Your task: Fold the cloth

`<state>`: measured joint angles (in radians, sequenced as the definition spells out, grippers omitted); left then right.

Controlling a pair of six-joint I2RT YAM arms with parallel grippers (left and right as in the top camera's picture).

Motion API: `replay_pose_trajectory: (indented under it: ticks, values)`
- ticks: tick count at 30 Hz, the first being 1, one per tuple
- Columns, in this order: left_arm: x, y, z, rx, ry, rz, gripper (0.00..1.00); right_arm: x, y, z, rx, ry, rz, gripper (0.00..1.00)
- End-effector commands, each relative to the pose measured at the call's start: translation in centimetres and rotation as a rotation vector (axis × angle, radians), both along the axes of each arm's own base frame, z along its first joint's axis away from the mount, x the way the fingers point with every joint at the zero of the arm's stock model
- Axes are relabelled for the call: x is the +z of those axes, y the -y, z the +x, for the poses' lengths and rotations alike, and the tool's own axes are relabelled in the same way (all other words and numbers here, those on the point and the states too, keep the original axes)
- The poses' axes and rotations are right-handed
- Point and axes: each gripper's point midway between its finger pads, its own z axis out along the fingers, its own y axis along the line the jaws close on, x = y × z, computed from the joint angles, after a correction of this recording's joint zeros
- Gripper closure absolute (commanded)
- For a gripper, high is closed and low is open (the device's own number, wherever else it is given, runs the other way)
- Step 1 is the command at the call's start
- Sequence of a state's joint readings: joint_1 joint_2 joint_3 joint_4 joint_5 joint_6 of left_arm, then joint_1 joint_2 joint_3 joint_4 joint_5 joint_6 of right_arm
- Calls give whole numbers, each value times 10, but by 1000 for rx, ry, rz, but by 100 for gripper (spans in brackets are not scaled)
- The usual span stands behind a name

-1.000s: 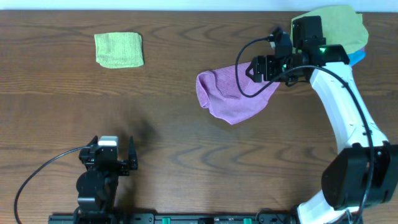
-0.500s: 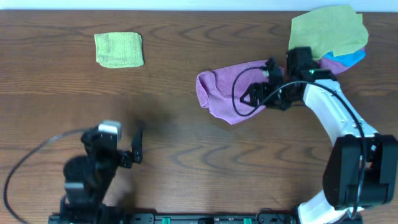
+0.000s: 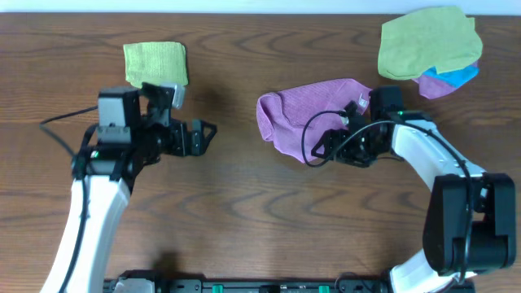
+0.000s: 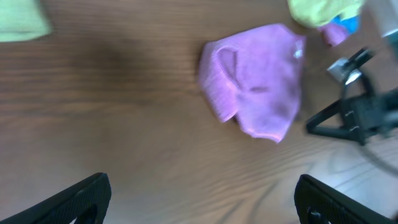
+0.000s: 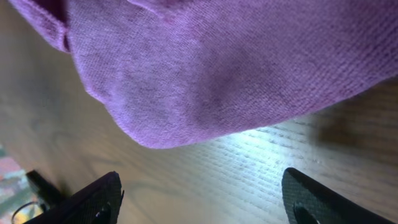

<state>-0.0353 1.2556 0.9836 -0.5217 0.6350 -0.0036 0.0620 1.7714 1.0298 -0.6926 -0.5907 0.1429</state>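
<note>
Since last entry: left gripper (image 3: 208, 132) swings from 7 o'clock toward centre, jaws spread, empty; right gripper (image 3: 317, 150) drops to the 5 o'clock edge of purple cloth (image 3: 301, 114), jaws apart, holding nothing. It lies crumpled, 2 o'clock of centre. Step: pre-grasp. Next, you likely pinch that edge.

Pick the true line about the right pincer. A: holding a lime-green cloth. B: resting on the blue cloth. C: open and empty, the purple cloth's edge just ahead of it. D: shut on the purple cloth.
C: in the right wrist view the right pincer stands wide open with nothing in it, and the purple cloth lies just ahead, ungripped.
</note>
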Motion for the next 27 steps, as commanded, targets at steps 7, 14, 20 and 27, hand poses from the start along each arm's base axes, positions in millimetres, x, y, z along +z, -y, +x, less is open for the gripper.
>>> replay_pose_trajectory:
  ticks: [7, 14, 20, 27]
  values:
    - [-36, 30, 25, 20, -231, -228, 5, -23, 0, -2, -176, -34, 31, 20]
    - [-67, 64, 29, -63, -285, -218, 5, -28, -9, 14, -252, 40, 75, 32]
    - [-72, 82, 31, -89, -290, -227, 5, -30, -17, 21, -237, 94, 36, 78]
    - [-70, 82, 32, -90, -286, -228, 4, 11, -5, 34, -226, 230, 22, 99]
